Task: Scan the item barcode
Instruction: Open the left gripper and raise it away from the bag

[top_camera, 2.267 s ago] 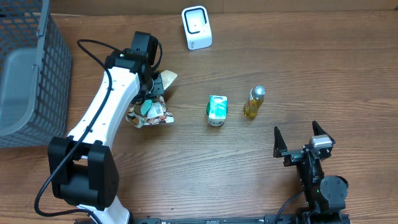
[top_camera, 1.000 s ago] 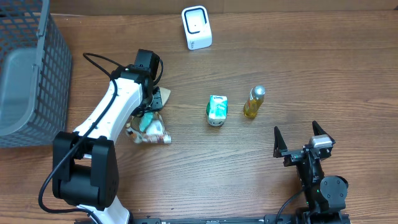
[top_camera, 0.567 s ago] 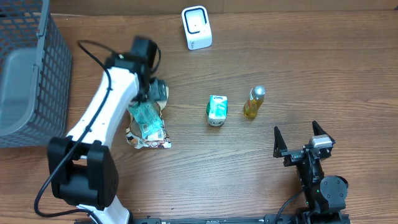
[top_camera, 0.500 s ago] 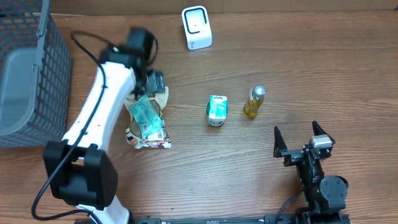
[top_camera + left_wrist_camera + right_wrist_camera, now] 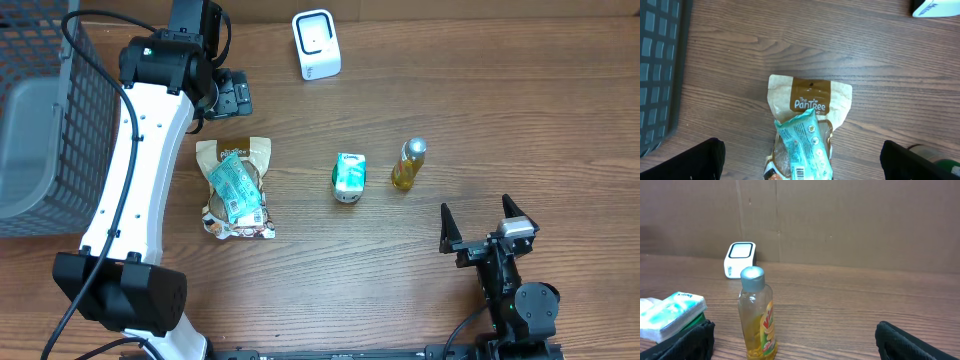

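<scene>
Overhead: left tool [image 5: 236, 96] has released the bag [image 5: 236, 190].

The snack bag [image 5: 236, 153] lies flat on the table [image 5: 330, 270], left of centre, its cream top with the brown "The PanTree" label pointing toward the far edge. A teal packet [image 5: 802, 145] lies slanted across its lower half, printed face up, with a small barcode [image 5: 799, 173] showing near its lower end. The white scanner [image 5: 316, 44] stands upright near the far edge, well apart from the bag. A green and white carton [image 5: 349, 176] sits right of the bag, near the middle. Just beside it on the right stands a bottle [image 5: 408, 164] of yellow liquid, upright, with a silver cap
</scene>
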Tool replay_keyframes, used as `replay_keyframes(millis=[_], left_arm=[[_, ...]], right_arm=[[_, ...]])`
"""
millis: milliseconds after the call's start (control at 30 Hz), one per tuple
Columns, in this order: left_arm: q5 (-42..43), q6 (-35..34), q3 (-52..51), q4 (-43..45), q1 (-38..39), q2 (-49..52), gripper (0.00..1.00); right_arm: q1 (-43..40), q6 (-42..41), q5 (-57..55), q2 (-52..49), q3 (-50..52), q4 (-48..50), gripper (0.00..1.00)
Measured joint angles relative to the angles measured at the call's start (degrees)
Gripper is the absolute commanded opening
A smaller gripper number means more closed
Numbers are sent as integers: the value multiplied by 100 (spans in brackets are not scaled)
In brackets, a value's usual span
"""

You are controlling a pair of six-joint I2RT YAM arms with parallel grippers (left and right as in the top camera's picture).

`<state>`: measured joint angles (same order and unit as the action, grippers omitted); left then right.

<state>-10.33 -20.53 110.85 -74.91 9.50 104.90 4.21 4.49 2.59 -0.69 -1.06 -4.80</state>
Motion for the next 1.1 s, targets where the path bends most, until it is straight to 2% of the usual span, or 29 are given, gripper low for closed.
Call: replay_keyframes(millis=[433,1100], left_arm=[[4,13,0,90,-81,0,100],[-2,13,0,223,-951,0,100]], right_arm=[[0,4,0,0,0,2,100],[0,0,2,0,0,0,100]])
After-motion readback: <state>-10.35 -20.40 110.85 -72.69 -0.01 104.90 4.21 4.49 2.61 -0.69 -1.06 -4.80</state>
